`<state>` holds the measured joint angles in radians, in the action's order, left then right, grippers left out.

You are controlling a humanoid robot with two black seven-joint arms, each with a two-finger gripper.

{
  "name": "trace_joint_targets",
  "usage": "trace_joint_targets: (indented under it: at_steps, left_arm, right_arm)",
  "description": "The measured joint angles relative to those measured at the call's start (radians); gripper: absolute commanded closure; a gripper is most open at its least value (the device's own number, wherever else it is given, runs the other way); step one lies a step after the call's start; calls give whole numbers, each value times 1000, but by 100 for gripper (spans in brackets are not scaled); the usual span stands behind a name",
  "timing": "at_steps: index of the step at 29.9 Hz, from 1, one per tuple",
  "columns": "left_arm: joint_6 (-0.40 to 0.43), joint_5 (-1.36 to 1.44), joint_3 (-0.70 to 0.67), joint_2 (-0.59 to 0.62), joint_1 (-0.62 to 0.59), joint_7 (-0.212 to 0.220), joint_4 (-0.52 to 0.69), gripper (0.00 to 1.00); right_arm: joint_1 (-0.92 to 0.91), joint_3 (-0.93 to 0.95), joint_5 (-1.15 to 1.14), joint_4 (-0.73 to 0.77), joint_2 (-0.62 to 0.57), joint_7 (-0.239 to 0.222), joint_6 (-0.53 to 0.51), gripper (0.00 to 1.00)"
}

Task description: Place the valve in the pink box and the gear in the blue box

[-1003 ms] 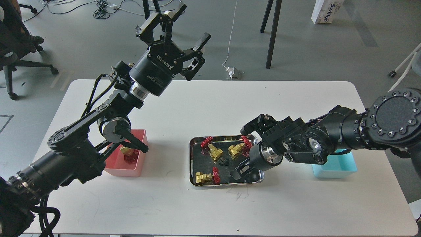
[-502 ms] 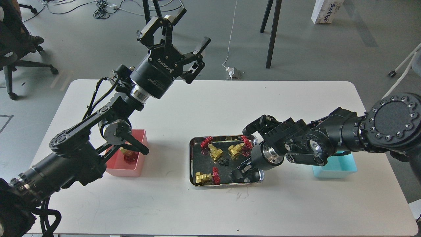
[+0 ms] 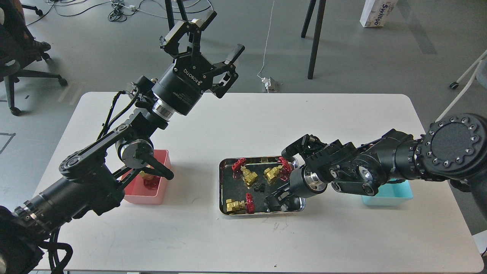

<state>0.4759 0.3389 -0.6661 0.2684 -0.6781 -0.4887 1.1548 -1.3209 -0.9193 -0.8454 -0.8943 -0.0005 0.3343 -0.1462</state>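
The left gripper (image 3: 207,36) is raised high at 11 o'clock of the scene, above the far edge of the white table (image 3: 243,236), and its 2 fingers are spread wide with nothing between them; the right gripper (image 3: 274,201) reaches down into the steel tray (image 3: 222,190) at its 4 o'clock corner, but it looks small and dark against the tray floor, so I cannot tell if its fingers are apart or closed, or if they grasp something; the tray stands in the middle of the table and holds 3 valves: a valve (image 3: 245,173) at 11 o'clock, another valve (image 3: 276,172) at 1 o'clock and a third valve (image 3: 239,204) at 7 o'clock; a gear (image 3: 260,187) lies near the tray center, between the valves; the pink box (image 3: 152,198) stands at 9 o'clock of the tray, partly hidden behind the left arm, and 1 more valve (image 3: 149,179) lies inside it; the blue box (image 3: 392,195) stands at 3 o'clock of the tray, mostly covered by the right arm, so its content is not visible.
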Motion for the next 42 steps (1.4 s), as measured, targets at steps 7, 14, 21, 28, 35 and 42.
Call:
trace_joint_targets:
  at_steps: [7, 14, 21, 28, 35, 42]
  left_arm:
    - [13, 0, 0, -10, 0, 0, -16, 16]
    - [13, 0, 0, -11, 0, 0, -17, 15]
    - [13, 0, 0, -11, 0, 0, -17, 15]
    - [13, 0, 0, -11, 2, 0, -17, 15]
    - [13, 1, 0, -11, 6, 0, -17, 15]
    - [13, 1, 0, -11, 6, 0, -17, 14]
  right_arm:
    - [5, 0, 0, -1, 0, 5, 11, 46]
    - [-6, 0, 2, -7, 1, 9, 11, 47]
    - [-16, -4, 0, -12, 1, 9, 6, 46]
    - [-31, -15, -13, -23, 1, 32, 1, 46]
    - [-35, -21, -34, -29, 1, 54, 0, 46]
    - [-35, -26, -56, -29, 1, 55, -1, 46]
